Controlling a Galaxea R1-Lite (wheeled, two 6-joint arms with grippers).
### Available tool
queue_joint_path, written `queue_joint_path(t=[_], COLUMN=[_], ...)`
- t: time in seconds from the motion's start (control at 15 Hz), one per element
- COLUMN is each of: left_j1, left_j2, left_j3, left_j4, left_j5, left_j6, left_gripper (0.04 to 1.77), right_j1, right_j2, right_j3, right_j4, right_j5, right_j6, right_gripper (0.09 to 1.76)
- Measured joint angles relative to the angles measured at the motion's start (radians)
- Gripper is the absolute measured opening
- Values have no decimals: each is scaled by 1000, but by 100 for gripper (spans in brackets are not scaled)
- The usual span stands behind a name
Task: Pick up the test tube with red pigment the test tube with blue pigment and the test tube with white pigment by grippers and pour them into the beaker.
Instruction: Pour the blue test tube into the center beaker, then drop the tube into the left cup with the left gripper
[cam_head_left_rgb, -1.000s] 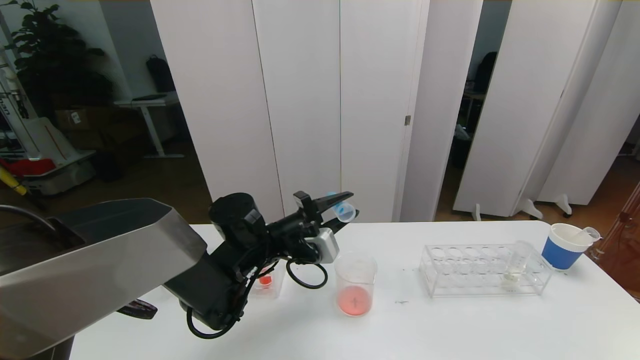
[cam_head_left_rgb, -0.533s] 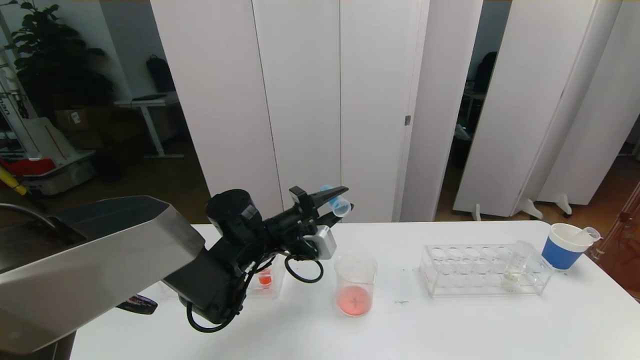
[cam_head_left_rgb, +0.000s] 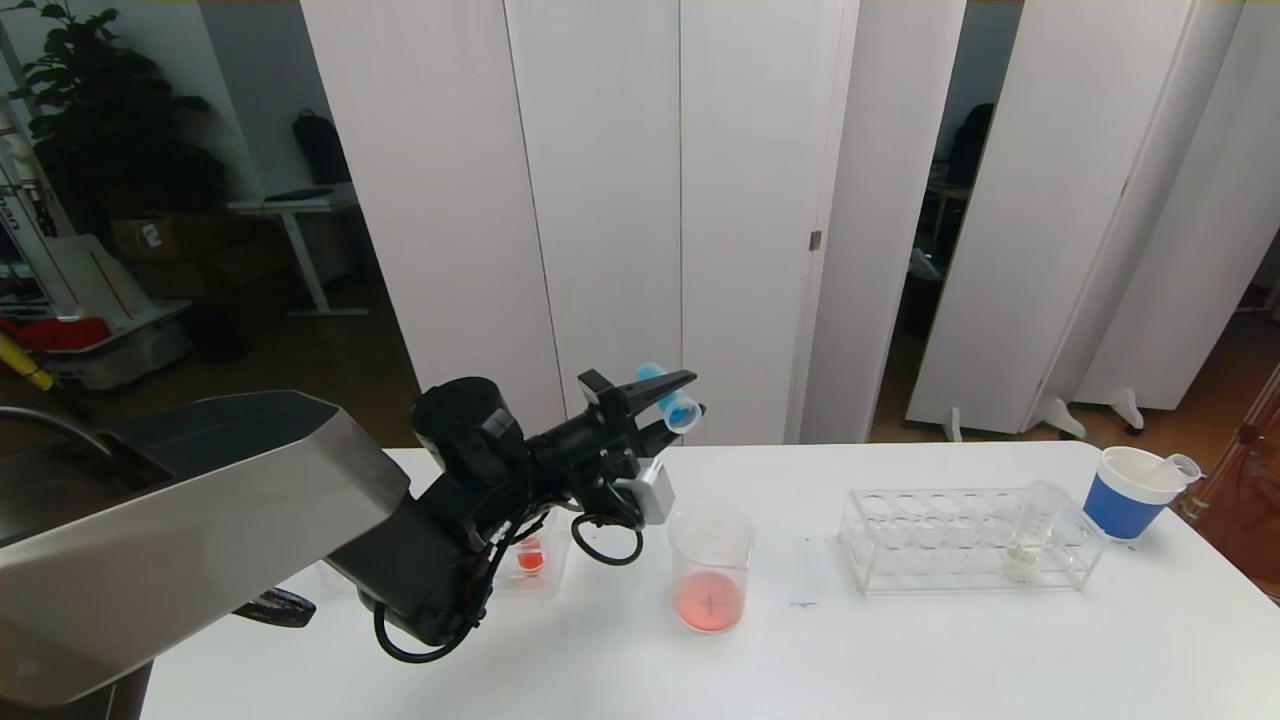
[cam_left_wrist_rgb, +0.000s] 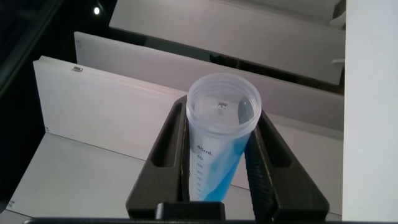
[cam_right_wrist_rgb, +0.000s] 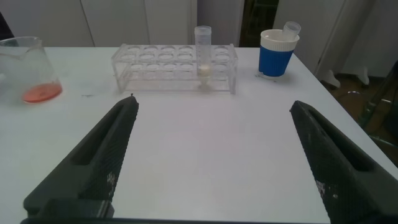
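My left gripper (cam_head_left_rgb: 690, 393) is shut on the test tube with blue pigment (cam_head_left_rgb: 668, 398) and holds it tilted, above and behind the left side of the beaker (cam_head_left_rgb: 710, 570). In the left wrist view the tube (cam_left_wrist_rgb: 217, 162) sits between the fingers (cam_left_wrist_rgb: 166, 149), with blue liquid lying along its wall. The beaker holds red-orange liquid at its bottom. The test tube with white pigment (cam_head_left_rgb: 1035, 520) stands in the clear rack (cam_head_left_rgb: 930, 540). My right gripper (cam_right_wrist_rgb: 214, 106) is open and empty over the table, facing the rack; it does not show in the head view.
A small holder with red-orange liquid (cam_head_left_rgb: 530, 558) stands left of the beaker, partly behind my left arm. A blue-banded paper cup (cam_head_left_rgb: 1128, 492) with an empty tube in it stands at the far right, near the table's edge.
My left gripper has risen and moved slightly left with the blue tube. The blue liquid now lies nearer the tube's mouth. Nothing else has moved.
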Motion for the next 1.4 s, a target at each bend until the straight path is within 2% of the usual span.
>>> queue_joint_path(t=[0.4,0.67,1.4], left_j1=[-1,1,-18], left_j2=[12,14,46], left_j3=[-9,-14,-58], left_j4=[0,0,0], left_j5=[-2,-40,-43], left_j6=[25,36,64], left_gripper=[59,59,59], right_j1=[0,0,0], right_j2=[0,0,0], right_j3=[0,0,0], right_j4=[0,0,0], right_j5=[0,0,0], right_j6=[0,0,0], right_gripper=[175,175,175])
